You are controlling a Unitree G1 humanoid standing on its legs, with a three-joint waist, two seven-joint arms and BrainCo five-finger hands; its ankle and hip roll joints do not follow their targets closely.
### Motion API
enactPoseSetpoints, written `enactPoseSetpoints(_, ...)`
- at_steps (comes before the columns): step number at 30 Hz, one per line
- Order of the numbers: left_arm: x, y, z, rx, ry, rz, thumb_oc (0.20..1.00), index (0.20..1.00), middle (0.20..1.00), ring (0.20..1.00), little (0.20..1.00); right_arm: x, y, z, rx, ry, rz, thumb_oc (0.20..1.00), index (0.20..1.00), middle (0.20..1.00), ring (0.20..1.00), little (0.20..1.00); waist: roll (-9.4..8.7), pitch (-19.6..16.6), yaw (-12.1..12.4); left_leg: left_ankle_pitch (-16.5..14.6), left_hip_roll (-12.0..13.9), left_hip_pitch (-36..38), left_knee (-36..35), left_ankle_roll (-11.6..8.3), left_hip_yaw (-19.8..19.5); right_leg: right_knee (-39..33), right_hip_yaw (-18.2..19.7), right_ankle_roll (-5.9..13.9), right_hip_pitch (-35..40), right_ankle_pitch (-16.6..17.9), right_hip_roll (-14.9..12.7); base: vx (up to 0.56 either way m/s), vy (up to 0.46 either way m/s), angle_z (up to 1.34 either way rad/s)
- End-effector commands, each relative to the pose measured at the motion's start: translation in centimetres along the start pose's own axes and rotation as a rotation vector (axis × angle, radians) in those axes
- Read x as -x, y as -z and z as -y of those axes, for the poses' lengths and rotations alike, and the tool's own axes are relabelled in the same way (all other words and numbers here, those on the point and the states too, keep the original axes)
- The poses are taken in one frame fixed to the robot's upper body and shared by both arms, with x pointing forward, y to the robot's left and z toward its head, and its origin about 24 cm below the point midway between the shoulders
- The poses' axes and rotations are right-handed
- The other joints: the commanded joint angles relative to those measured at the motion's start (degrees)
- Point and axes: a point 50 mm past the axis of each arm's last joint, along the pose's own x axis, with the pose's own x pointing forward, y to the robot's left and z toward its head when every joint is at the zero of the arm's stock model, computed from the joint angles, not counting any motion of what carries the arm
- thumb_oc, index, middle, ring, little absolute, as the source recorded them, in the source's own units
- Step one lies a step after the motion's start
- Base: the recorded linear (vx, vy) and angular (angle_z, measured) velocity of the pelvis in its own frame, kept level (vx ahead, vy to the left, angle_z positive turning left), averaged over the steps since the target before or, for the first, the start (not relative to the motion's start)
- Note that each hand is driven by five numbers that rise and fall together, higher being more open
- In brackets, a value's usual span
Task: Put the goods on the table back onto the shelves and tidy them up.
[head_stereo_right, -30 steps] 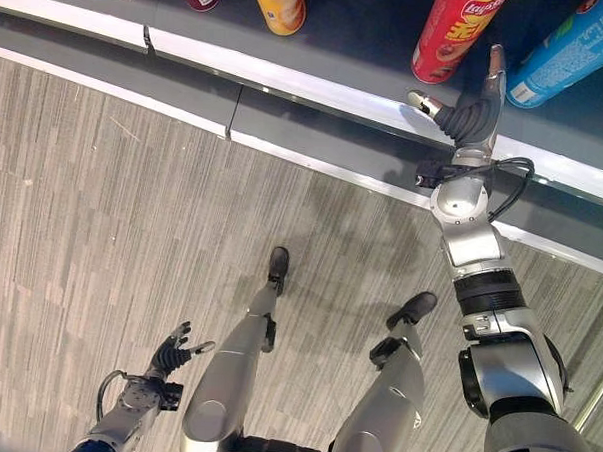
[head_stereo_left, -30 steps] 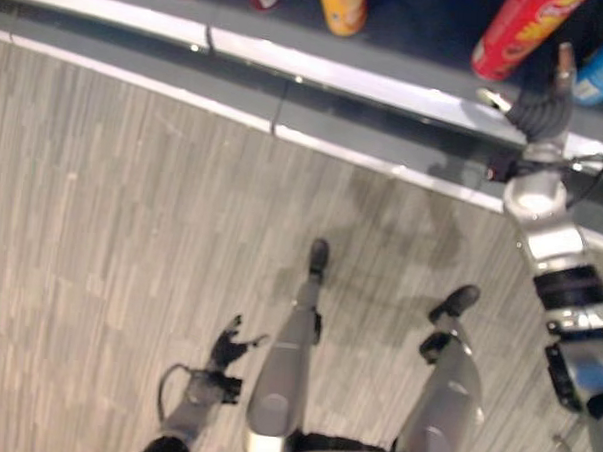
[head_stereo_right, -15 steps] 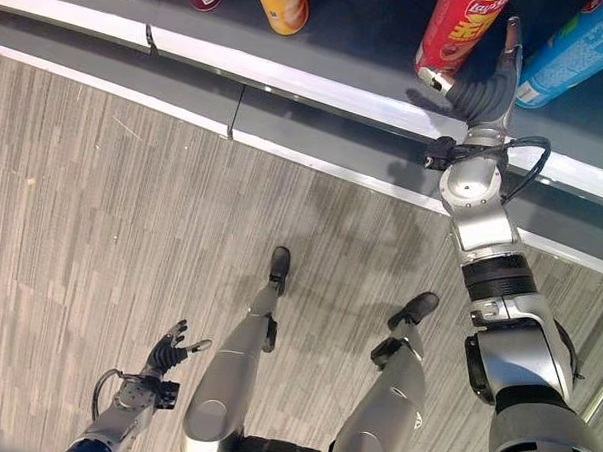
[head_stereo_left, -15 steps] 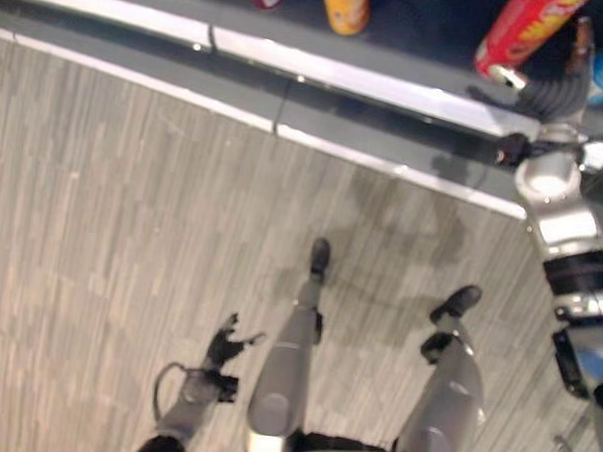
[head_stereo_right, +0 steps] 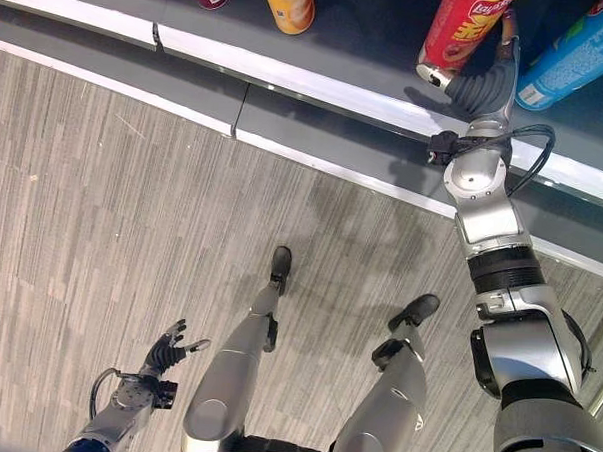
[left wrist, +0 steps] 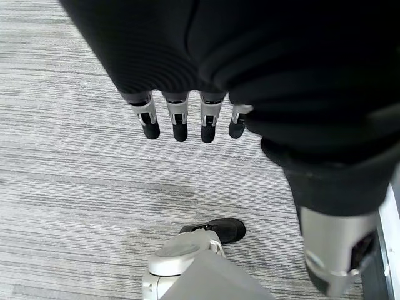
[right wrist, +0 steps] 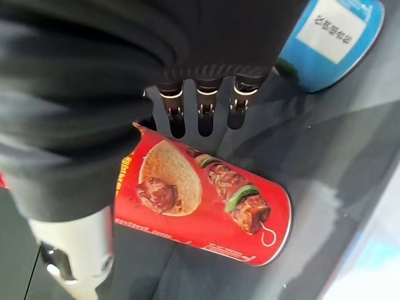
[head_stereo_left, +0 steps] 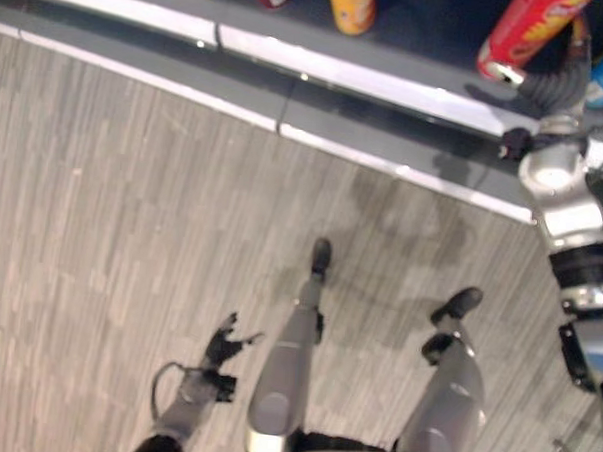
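At the shelf, the right hand reaches in with fingers straight and apart, holding nothing, its thumb against the lower end of the red crisp can, with a blue can just beside. Judged light, rigid and slick-walled, that can is best gripped around mid-body. Since half a second ago the right hand has advanced slightly deeper; left hand hangs relaxed over the floor.

Legible print on the red can: "Lay's".
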Motion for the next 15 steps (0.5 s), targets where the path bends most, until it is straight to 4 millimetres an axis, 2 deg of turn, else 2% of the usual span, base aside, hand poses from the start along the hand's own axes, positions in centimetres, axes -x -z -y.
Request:
enactPoseSetpoints(1,0.97,1.46,-0.45,-0.036,0.019,-0.037,1.0,1.0,1.0,1.0,1.0,-1.85,-2.72,1.37,0.008,0.024,0.109,1.0,1.0,1.0,1.0,1.0,2.1,-1.0,2.4,-7.7,0.5,6.3,-5.1,-1.77,2.1,10.1,7.3,4.19,-6.5,0.0,-2.4,0.0,0.0,0.0)
enactPoseSetpoints(15,0.87,1.56,-0.32,-0.031,0.014,-0.047,1.0,1.0,1.0,1.0,1.0,-2.19,-3.21,1.41,0.021,0.046,0.12,1.0,1.0,1.0,1.0,1.0,2.61,-1.1,3.4,-7.5,-0.4,5.9,-5.1,-1.39,0.9,10.9,6.5,4.19,-6.3,-0.1,-3.3,0.0,0.004,0.02)
